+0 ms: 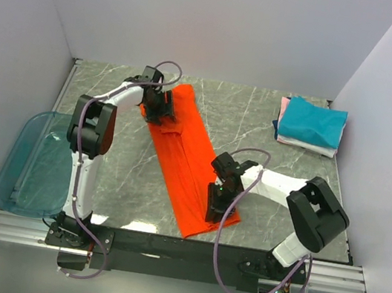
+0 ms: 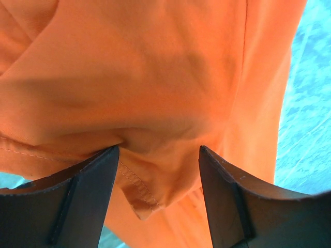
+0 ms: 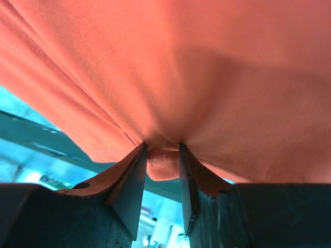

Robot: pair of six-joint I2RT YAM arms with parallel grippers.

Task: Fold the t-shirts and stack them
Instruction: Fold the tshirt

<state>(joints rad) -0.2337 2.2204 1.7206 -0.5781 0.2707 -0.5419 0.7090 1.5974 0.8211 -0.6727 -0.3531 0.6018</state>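
- The orange-red t-shirt [image 1: 187,162] lies as a long, narrow strip. It slants across the middle of the surface [image 1: 259,131], from the far left toward the near edge.
- Your right gripper [image 3: 163,150] is clenched on a small pucker of cloth at the near end of the strip. The pinch looks thin, so check that it catches every layer before you lift.
- Your left gripper [image 2: 159,152] is released. Its fingers are spread wide over the far end, with a hemmed corner bunched between them, and nothing is grasped there yet.
- The step in hand, as I judge it, is turning and straightening the strip on the surface. First settle the left side by closing on the hem through its full thickness, not just the top layer.
- Raise the near end only just clear of the surface and carry it round, so the strip lies straight.
- Go slowly, because soft cloth sags and slips, and a one-layer grip would let the fold fall open.
- The folded stack [image 1: 311,124], teal on top, sits at the far right corner, well apart from the strip. Leave it alone for now.
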